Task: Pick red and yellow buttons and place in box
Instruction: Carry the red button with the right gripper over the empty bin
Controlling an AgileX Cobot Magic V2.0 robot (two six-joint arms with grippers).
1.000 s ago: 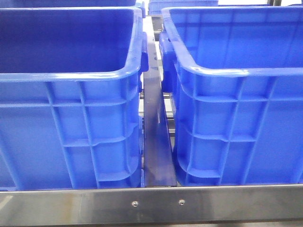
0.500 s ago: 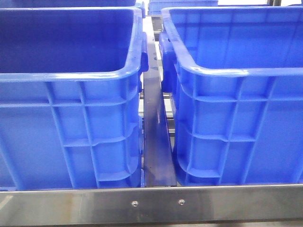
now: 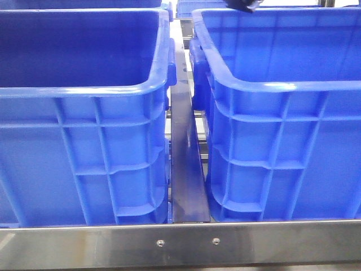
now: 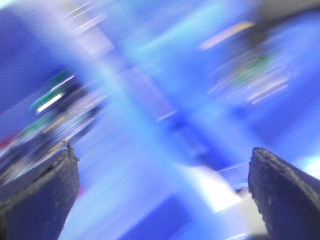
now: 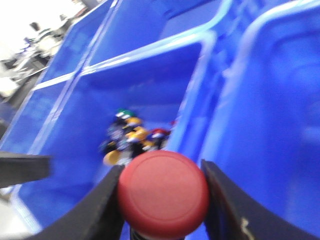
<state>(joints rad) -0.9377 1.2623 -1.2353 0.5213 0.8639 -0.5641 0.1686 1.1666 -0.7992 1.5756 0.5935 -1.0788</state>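
Note:
My right gripper [image 5: 161, 169] is shut on a red button [image 5: 163, 194]; its round red cap fills the gap between the two fingers. It hangs over a blue crate [image 5: 150, 50] that holds a pile of buttons [image 5: 131, 136], some yellow [image 5: 136, 133], one red [image 5: 159, 133], one green. My left gripper [image 4: 162, 152] is open and empty, its fingers wide apart, over a blurred blue scene. In the front view two large blue crates stand side by side, the left one [image 3: 84, 90] and the right one [image 3: 282, 86]. Only the lower end of the held button shows there.
The dark lower end of the held button shows at the top edge of the front view, above the right crate's far rim. A metal strip [image 3: 186, 169] runs between the crates. A steel rail [image 3: 180, 243] crosses the front. More blue crates stand behind.
The dark lower end of the held button has come into the front view at the top edge, above the right crate. The crates have not moved.

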